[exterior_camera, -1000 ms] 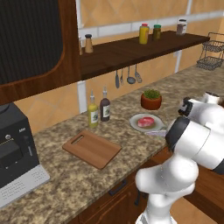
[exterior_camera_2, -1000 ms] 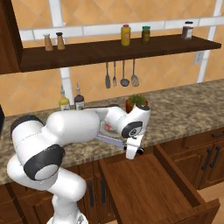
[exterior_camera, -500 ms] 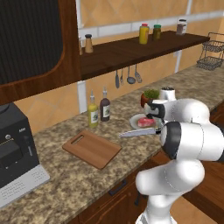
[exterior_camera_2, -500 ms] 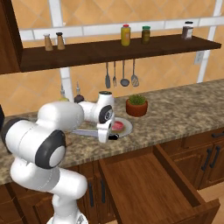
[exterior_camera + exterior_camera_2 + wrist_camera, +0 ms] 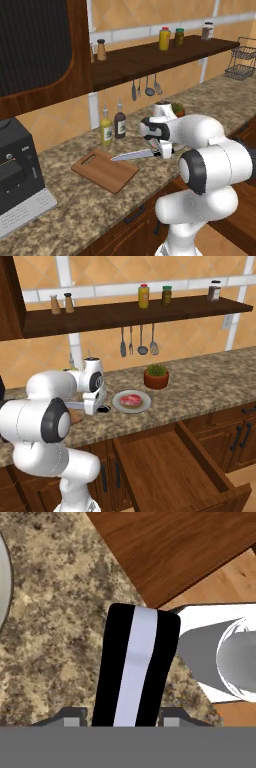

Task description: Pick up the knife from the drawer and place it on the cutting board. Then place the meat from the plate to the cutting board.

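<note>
We are holding the long kitchen knife with the silver blade and black handle (image 5: 134,155) in our two-finger gripper (image 5: 162,149). Our fingers are squeezing tight on the black handle (image 5: 135,667), with very little gap between them. We are carrying the knife in the air, lying flat, with its tip pointing over the near edge of the flat light-brown wooden cutting board (image 5: 105,170). The small red-pink steak (image 5: 131,400) is sitting on the round pale plate (image 5: 118,404), beside the terracotta pot with a green plant (image 5: 156,377). The dark reddish-brown wooden drawer (image 5: 172,461) is standing pulled out below the speckled stone counter (image 5: 210,381).
</note>
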